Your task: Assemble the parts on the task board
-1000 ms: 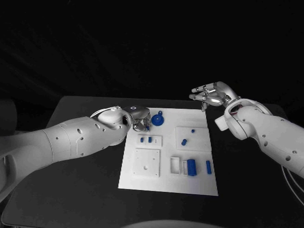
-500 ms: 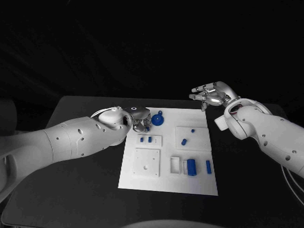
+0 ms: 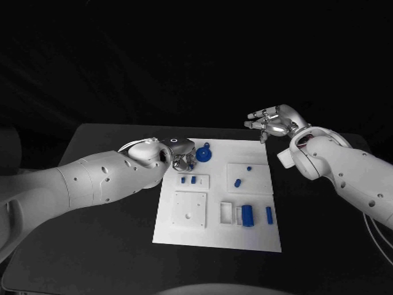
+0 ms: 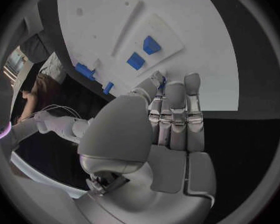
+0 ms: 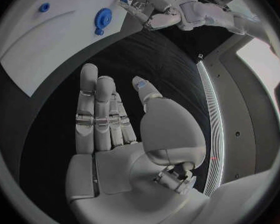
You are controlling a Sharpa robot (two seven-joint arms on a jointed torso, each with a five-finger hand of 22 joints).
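Black table [image 3: 90, 246], black backdrop behind it [image 3: 196, 55]

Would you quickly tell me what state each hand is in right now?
Left hand: fingers curled at the board's far left corner; whether it holds a part cannot be told.
Right hand: open, holding nothing.

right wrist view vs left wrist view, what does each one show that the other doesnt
Only the right wrist view shows the right hand, open over the black table off the board, and the round blue part beyond it. Only the left wrist view shows two small blue parts seated in a raised white block. Both show the white task board and the left hand, fingers together at the board's edge; whether it holds anything I cannot tell.
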